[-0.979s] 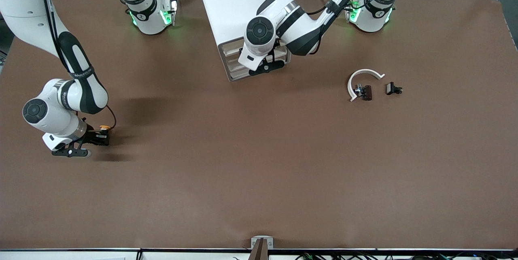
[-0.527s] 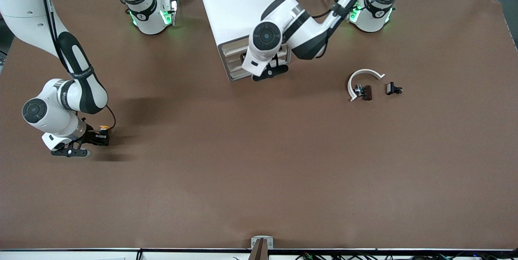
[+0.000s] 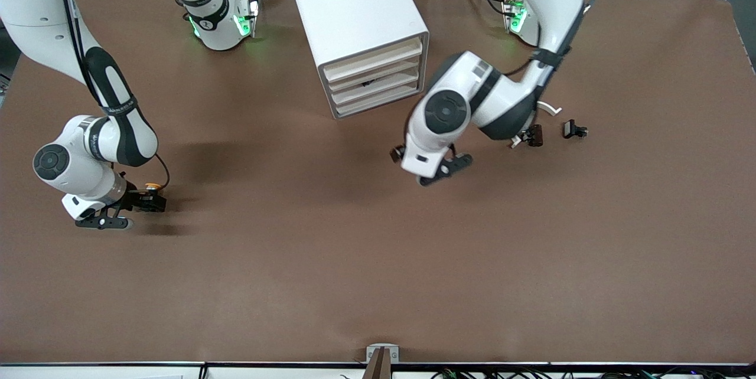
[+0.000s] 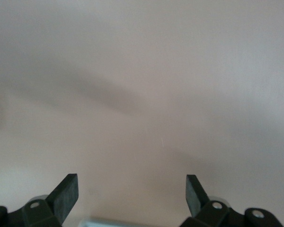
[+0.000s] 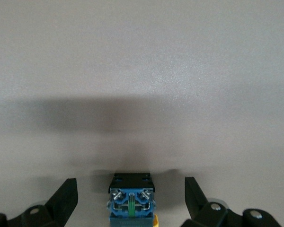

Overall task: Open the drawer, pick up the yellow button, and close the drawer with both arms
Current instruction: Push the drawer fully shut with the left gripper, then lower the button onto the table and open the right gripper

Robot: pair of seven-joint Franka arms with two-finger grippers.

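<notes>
Button (image 5: pixel 131 198) lies on its side on the counter (image 3: pixel 378 261), near the edge at the right arm's end. Long axis runs along the right hand's (image 5: pixel 130 198) reach, yellow cap toward wrist, black-and-blue base pointing away. Fingers spread, clear of it either side. Left hand (image 4: pixel 131 193) spread wide, empty, over mid-counter before the closed drawer cabinet (image 3: pixel 360 30).

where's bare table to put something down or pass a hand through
Widest free patch: the brown table nearer the front camera, below both grippers. Another lies between the open right gripper, astride the yellow-capped button, and the open left gripper. Crowded: the white drawer cabinet, and the white curved piece with small black clips at the left arm's end.
</notes>
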